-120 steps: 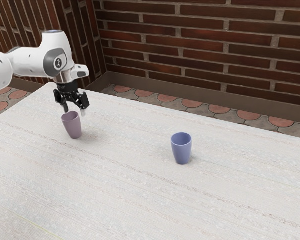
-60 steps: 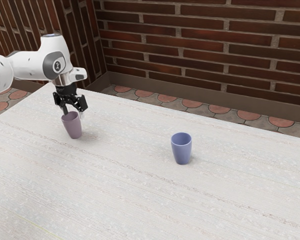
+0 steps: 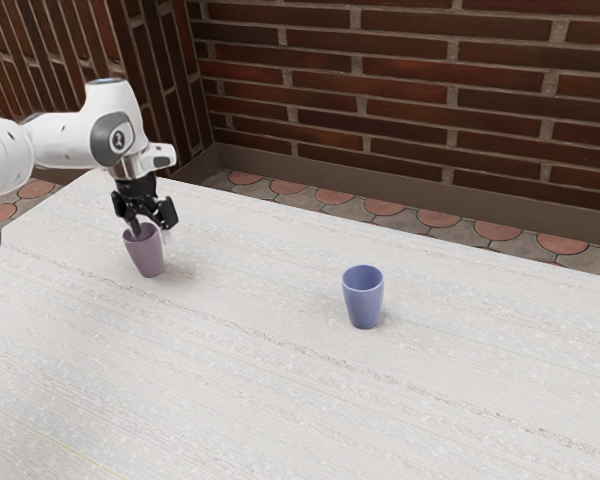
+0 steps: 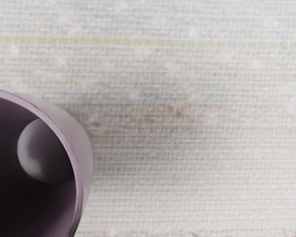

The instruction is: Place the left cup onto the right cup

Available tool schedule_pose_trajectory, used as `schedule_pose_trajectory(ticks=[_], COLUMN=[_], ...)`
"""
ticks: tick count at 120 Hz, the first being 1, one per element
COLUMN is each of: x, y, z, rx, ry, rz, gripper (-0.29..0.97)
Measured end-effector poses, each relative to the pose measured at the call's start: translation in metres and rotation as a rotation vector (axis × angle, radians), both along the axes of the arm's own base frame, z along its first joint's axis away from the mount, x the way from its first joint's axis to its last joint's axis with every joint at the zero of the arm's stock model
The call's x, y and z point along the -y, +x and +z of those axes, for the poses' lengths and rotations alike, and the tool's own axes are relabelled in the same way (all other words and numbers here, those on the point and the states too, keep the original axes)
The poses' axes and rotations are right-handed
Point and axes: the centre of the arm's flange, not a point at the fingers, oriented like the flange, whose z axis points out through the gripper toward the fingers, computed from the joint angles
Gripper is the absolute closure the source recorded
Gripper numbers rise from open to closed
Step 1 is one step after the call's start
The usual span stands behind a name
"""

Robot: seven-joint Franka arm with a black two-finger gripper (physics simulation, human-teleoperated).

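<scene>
Exterior camera sat off the table's (image 3: 310, 400) side, raised, and angled down across the top toward the brick wall (image 3: 410, 90) behind. It stood at mid distance and took in the whole working area. The arm (image 3: 50, 140) came in from the exterior view's left with the mauve cup (image 3: 145, 252) under it. The blue cup (image 3: 363, 296) stood well apart toward the exterior view's right.

Wrist camera rode on the hand by the gripper (image 3: 147, 226) and faced nearly straight down, very near the table. It looked into the mauve cup's open mouth, with the rim and inner floor visible and the cup cut by the frame edge.

Shared by both views: the mauve cup and the patch of table just beside it.
</scene>
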Motion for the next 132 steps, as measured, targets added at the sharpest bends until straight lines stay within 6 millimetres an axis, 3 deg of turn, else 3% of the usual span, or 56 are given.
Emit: schedule_pose_trajectory(ticks=[80,132], x=[-0.007,-0.012], y=[0.007,0.008], z=[-0.023,-0.022], rx=[-0.010,-0.003], ry=[-0.013,-0.012], rz=[-0.015,-0.030], gripper=[0.13,0.37])
